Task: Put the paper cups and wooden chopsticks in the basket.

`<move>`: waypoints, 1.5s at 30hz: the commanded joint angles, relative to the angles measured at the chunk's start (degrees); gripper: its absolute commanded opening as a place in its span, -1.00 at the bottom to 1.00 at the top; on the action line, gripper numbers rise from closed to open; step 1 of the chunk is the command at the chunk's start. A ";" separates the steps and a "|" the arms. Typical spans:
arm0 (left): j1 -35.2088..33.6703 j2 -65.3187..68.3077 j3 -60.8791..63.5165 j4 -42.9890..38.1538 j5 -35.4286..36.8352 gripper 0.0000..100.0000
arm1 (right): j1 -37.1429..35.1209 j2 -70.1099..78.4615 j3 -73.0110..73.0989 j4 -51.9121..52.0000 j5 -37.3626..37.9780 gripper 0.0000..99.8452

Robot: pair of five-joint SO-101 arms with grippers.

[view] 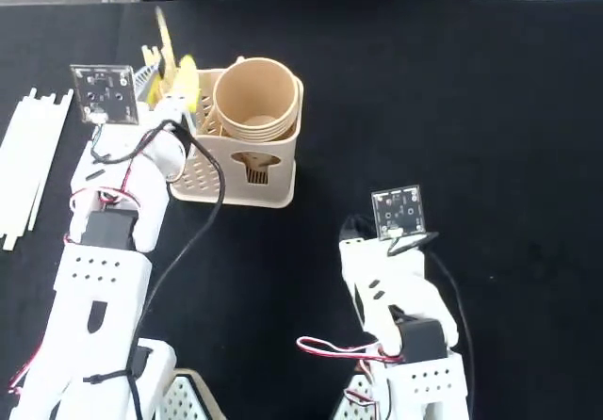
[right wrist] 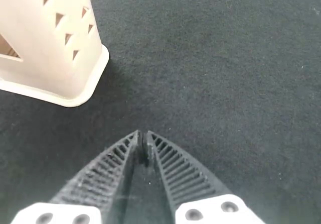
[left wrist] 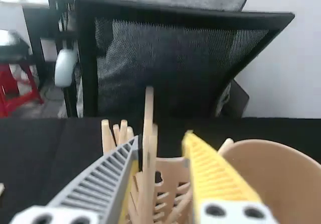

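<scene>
Chopstick [left wrist: 148,108] betw. left end effector [left wrist: 161,137] jaws

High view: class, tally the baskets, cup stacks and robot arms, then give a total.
Baskets: 1
Cup stacks: 1
Arms: 2, left and right
Total: 4

A black cloth-covered worktop [view: 452,109] spans the scene. Beyond its far edge stands a black mesh-backed office chair [left wrist: 170,58], with a white wall [left wrist: 296,68] behind it. A red stool [left wrist: 20,86] sits on the floor past the far left corner
</scene>
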 commanded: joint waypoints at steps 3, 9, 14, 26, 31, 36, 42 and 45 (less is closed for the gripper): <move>-4.62 0.53 -15.69 16.53 2.37 -0.56 | 0.79 -0.66 -0.04 0.00 0.70 -0.97; -14.29 0.70 -28.44 32.00 0.70 -0.57 | 0.79 -0.66 -0.04 0.00 0.70 -0.97; -24.22 3.25 -30.20 39.56 -9.05 -0.57 | 0.79 -0.66 -0.04 0.00 0.70 -0.97; -38.99 48.62 -53.93 52.66 -28.75 -0.56 | 0.79 -0.66 -0.04 0.00 0.70 -0.97; -38.99 74.64 -85.23 69.27 -28.75 -0.56 | 0.79 -0.48 -0.04 0.09 0.70 -0.97; -37.41 98.55 -119.34 82.55 -28.75 -0.56 | 0.79 -0.48 -0.04 0.09 0.70 -0.97; -37.76 116.04 -143.78 85.54 -28.92 -0.56 | 0.79 -0.57 -0.04 0.09 0.70 -0.97; -37.58 117.01 -140.35 80.97 -28.75 -0.56 | 0.70 -0.57 -0.04 0.09 0.70 -0.97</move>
